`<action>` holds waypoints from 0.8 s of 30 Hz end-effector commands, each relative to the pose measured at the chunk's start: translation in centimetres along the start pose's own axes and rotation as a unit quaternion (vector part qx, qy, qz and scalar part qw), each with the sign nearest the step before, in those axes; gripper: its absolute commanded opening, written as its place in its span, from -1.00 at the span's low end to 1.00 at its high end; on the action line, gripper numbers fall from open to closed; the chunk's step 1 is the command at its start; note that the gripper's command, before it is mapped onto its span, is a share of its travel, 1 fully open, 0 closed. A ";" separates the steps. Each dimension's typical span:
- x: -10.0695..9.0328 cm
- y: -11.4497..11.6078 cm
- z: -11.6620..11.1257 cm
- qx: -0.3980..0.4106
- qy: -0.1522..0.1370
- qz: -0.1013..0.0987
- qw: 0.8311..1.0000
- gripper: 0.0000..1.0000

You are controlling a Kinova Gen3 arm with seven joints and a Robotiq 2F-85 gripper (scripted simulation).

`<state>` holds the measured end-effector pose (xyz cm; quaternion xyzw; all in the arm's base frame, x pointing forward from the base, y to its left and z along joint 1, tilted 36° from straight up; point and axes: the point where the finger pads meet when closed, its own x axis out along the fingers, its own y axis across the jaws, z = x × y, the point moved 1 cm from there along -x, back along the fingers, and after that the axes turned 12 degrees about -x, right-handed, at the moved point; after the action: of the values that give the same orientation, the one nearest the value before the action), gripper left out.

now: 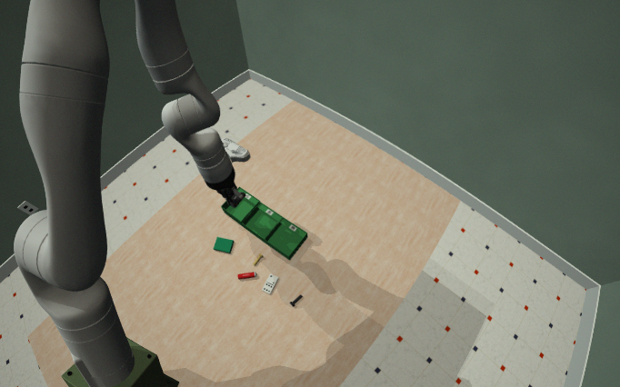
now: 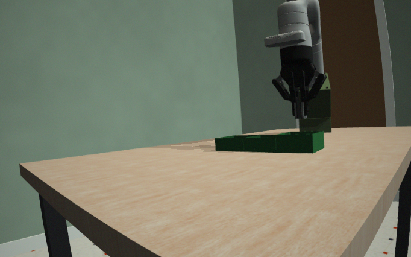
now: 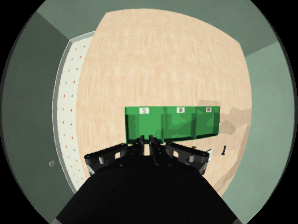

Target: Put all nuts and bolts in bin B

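Top view: dark bolt [image 1: 295, 301], small brass bolt [image 1: 257, 259], both flat on table [image 1: 351, 202].

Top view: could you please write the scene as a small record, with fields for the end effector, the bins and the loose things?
end effector: shut, nothing seen between the fingers, above one end compartment
bins: three joined green compartments, labels unreadable
bolts on table: yellow bolt; black bolt
other things: green square; red piece; white domino

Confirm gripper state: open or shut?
Shut. In the exterior view the gripper is pinched closed above the green bins, with nothing visible in it.
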<state>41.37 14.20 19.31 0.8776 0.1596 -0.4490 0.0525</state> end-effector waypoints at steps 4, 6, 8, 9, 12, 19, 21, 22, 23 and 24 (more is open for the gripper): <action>0.0 -0.7 0.0 -0.006 0.001 -0.004 1.000 -0.82; 0.0 -0.7 0.0 -0.006 0.001 -0.004 1.000 -0.82; 0.0 -0.7 0.0 -0.006 0.001 -0.004 1.000 -0.82; 0.0 -0.7 0.0 -0.006 0.001 -0.004 1.000 -0.82; 0.5 -0.7 0.0 -0.006 0.001 -0.004 1.000 -0.82; 1.9 -0.7 0.0 -0.006 0.001 -0.004 1.000 -0.82; 2.4 -0.7 0.0 -0.006 0.001 -0.004 1.000 -0.82; 2.7 -0.7 0.0 -0.006 0.001 -0.004 1.000 -0.82; 2.9 -0.7 0.0 -0.006 0.001 -0.004 1.000 -0.82; 3.2 -0.7 0.0 -0.006 0.001 -0.004 1.000 -0.82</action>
<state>42.98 15.10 17.79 0.8810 0.1627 -0.4415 0.0500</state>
